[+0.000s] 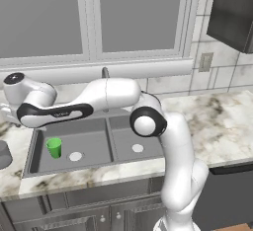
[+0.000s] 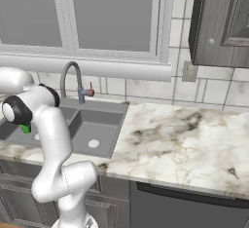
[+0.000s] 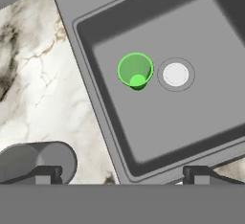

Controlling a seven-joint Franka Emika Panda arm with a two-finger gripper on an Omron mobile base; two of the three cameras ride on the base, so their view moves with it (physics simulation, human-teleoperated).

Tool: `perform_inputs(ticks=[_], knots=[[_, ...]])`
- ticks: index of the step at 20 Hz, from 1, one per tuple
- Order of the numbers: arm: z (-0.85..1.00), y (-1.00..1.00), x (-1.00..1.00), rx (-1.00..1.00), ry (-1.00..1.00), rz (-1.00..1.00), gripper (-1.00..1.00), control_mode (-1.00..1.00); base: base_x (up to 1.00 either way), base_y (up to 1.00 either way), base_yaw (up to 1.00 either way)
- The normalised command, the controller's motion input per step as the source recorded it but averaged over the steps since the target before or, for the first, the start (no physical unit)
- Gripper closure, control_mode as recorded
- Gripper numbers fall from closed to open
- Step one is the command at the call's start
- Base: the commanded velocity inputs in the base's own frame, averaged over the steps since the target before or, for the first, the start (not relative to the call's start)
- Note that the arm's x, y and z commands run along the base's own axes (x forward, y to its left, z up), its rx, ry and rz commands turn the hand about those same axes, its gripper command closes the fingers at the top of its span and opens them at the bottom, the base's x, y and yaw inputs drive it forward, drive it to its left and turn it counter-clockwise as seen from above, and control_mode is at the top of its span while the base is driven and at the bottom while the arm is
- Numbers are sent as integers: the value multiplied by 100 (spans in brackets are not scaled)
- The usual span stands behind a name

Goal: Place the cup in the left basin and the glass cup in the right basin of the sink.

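Gripper [image 3: 122, 173] is held fully open, empty, above the counter; small green tapered cup [image 3: 136, 71] is seen upright in the dark left basin [image 3: 201, 117], grey cylindrical glass cup [image 3: 40, 160] next.

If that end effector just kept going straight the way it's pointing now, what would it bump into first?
Probably the floor of the left basin. The open end effector looks down into it, with the green cup standing upright near the middle of its view, beside the drain. Depth is unclear, so it might catch the cup first.
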Motion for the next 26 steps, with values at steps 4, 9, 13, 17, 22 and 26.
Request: perform_inputs(ticks=[4, 9, 13, 17, 22, 26], knots=[[0, 7, 0, 13, 0, 0, -100, -100, 0, 0, 0], [-5, 11, 2, 7, 0, 0, -100, -100, 0, 0, 0], [-7, 13, 10, 1, 0, 1, -100, -100, 0, 0, 0], [-6, 16, 12, 0, 0, 2, -100, -100, 0, 0, 0], [0, 22, 11, 0, 7, 6, -100, -100, 0, 0, 0], [0, 29, 8, 0, 9, 10, -100, -100, 0, 0, 0]])
